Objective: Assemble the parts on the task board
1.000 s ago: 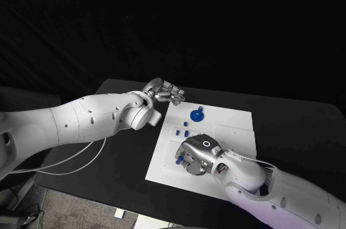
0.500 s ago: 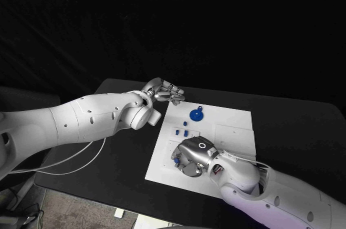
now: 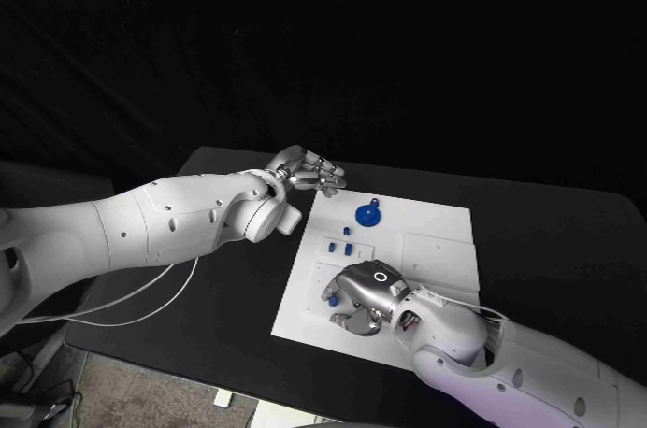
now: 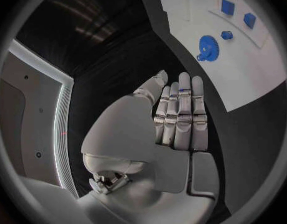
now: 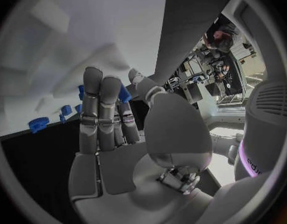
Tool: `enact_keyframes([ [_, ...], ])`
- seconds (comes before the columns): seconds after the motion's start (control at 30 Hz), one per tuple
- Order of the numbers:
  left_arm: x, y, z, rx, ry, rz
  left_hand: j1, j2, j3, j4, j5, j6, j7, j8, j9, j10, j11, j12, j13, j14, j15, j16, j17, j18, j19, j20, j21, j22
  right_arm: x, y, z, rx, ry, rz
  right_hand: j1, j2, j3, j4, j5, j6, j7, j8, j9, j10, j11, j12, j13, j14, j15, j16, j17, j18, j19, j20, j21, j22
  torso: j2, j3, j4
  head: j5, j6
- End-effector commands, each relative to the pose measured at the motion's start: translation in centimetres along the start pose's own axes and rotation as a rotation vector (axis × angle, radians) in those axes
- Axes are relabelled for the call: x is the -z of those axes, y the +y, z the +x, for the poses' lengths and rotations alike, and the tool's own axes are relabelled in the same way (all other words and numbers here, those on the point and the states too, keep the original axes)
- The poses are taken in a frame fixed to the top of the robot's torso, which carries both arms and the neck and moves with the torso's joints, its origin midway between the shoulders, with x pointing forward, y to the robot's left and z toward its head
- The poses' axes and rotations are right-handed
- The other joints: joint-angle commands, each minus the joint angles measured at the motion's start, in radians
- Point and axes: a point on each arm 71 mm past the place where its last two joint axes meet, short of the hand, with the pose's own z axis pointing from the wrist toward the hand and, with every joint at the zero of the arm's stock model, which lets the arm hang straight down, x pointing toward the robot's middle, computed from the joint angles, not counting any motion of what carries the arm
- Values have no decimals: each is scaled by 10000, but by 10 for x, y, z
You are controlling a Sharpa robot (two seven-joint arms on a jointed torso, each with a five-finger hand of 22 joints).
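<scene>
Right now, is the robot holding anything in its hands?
At the right hand there is a small blue part between thumb and fingers; whether it is held, and by which end, I cannot tell. The left hand holds nothing.

Matt white task board (image 3: 438, 250) on matt black bench (image 3: 567, 241); small glossy blue plastic parts (image 3: 368, 213). Brushed silver metal hands, left hand (image 3: 308, 173) and right hand (image 3: 364, 295); smooth white plastic arms.

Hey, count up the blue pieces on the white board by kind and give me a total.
blue gear: 1
small blue parts lying loose: 3
blue part at the right hand: 1
Total: 5
</scene>
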Motion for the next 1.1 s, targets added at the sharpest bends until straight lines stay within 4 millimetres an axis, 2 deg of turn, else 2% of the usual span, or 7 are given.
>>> enact_keyframes([
  [0.03, 0, -1, 1, 76, 135, 20, -25, 74, 4, -37, 33, -52, 27, -48, 15, -86, -2, 4, -2, 31, 47, -27, 12, -75, -22, 1, -50, 9, 1, 0, -2, -129, -327, -66, 174, -11, -238, 90, -41, -128, -1, -47, -10, -226, 65, -23, 4, -19, 114, 61, -38, 132, 422, 96, -36, -96, 2, 10, 1, -37, 22],
  [0.43, 0, 0, -1, 65, 98, 6, -38, 61, -3, -25, 18, -74, 32, -48, 15, -102, 4, 4, -2, 21, 53, -31, 11, -74, -24, 8, -56, -21, 9, -2, -16, -852, -1628, -139, 476, -279, -879, 750, -68, -373, -79, -46, -8, -441, 118, -30, 1, -45, 127, 140, -152, 226, 430, 134, 108, -591, -5, 16, -20, -245, 298],
  [0.5, 0, 0, -2, 61, 84, 8, -38, 61, -3, -25, 18, -74, 32, -48, 15, -102, 4, 4, -2, 21, 53, -31, 11, -74, -24, 8, -56, -21, 11, -5, -22, -1179, -1815, -63, 337, -311, -1081, 876, -79, -407, -81, -47, -8, -329, 90, -21, 6, -41, 118, 147, -152, 217, 429, 126, 119, -618, -8, 15, -20, -336, 362],
  [0.77, 1, 2, -5, 45, 5, -22, -51, 54, -13, -6, 15, -76, 28, -47, 16, -105, 3, 6, -2, 19, 56, -34, 10, -73, -20, 16, -61, -84, 24, -31, -51, -3068, -2171, 728, 282, 36, -2387, 1426, -43, -411, 53, -42, -5, 479, -128, -26, 20, -14, -23, 216, -117, 69, 422, -7, 313, -825, -18, 24, -29, -564, 438],
  [0.93, 2, 5, -7, 23, -41, -66, -51, 54, -13, -6, 15, -76, 28, -47, 16, -105, 3, 6, -2, 19, 56, -34, 10, -73, -20, 16, -61, -84, 36, -51, -66, -3831, -2200, 1267, 218, 276, -2738, 1431, 14, -306, 108, -41, -4, 1052, -240, -34, 29, -18, -95, 299, -52, -10, 405, -85, 457, -808, -21, 33, -33, -664, 473],
  [1.03, 2, 7, -8, 12, -61, -104, -51, 54, -13, -6, 15, -76, 28, -47, 16, -105, 3, 6, -2, 19, 56, -34, 10, -73, -20, 16, -61, -84, 46, -67, -75, -4242, -2201, 1717, 186, 463, -2760, 1348, 43, -176, 87, -38, 1, 1735, -390, -32, 52, -14, -189, 339, -11, -85, 398, -169, 548, -758, -32, 40, -39, -717, 502],
  [1.1, 3, 8, -8, 8, -67, -132, -51, 54, -13, -6, 15, -76, 28, -47, 16, -105, 3, 6, -2, 19, 56, -34, 10, -73, -20, 16, -61, -84, 54, -79, -80, -4529, -2115, 2099, 231, 577, -2652, 1313, 35, -93, 41, -36, 5, 2438, -578, -13, 93, -4, -302, 385, 34, -169, 409, -263, 771, -631, -39, 45, -42, -762, 504],
])
